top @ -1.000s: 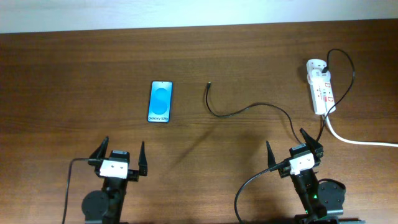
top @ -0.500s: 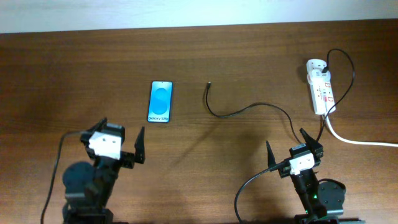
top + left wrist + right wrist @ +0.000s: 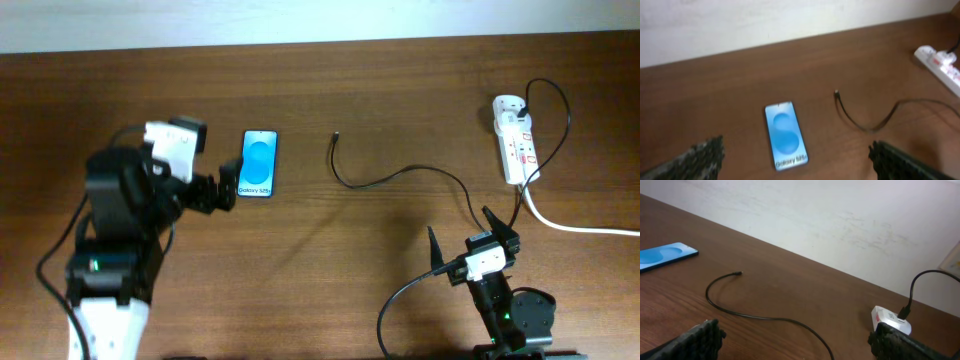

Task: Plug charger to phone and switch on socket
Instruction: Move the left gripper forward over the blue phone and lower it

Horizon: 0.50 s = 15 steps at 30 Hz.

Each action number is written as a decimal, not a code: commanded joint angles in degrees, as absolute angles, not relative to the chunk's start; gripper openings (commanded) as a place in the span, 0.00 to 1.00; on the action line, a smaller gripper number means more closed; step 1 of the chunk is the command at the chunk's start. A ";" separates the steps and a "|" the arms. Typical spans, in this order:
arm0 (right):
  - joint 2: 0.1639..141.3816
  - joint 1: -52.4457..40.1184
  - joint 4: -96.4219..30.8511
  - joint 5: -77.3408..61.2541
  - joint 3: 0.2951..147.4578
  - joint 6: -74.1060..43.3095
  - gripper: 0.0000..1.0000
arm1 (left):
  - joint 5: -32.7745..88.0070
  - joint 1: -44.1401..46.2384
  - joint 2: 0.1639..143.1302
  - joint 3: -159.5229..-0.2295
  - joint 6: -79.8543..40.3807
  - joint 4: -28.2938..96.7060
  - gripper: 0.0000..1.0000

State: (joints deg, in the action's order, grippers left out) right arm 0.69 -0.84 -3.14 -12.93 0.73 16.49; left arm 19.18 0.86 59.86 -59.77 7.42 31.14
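Observation:
The phone [image 3: 258,164] lies flat on the brown table, blue screen up; it also shows in the left wrist view [image 3: 785,134] and at the left edge of the right wrist view [image 3: 665,255]. The charger [image 3: 385,178] is a thin black cable curving from its plug tip [image 3: 335,135] right of the phone toward the white socket [image 3: 517,140] at far right. My left gripper [image 3: 212,188] is open and empty, raised just left of the phone's near end [image 3: 796,150]. My right gripper [image 3: 470,240] is open and empty, near the front edge [image 3: 795,335].
A thick white cord [image 3: 580,228] runs from the socket off the right edge. A pale wall [image 3: 815,210] rises behind the table's far edge. The cable [image 3: 865,125] and socket [image 3: 940,62] show blurred in the left wrist view; the socket also shows in the right wrist view [image 3: 890,322].
My left arm has risen from its rest at the front edge and swung forward, bringing its open gripper close to the phone's left side. The right arm has not moved.

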 commanded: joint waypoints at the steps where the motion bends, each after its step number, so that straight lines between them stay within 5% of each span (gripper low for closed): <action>1: 0.19 -0.73 -3.22 -13.23 0.32 15.81 0.98 | 20.82 1.08 68.25 -70.28 6.90 37.47 0.99; 15: 0.19 -0.73 -3.20 -13.23 0.32 15.81 0.98 | 21.89 1.15 103.28 -112.31 6.92 66.67 0.99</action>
State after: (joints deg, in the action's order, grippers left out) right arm 0.69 -0.84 -3.14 -12.93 0.73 16.51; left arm 20.86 0.91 98.02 -104.90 7.38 63.35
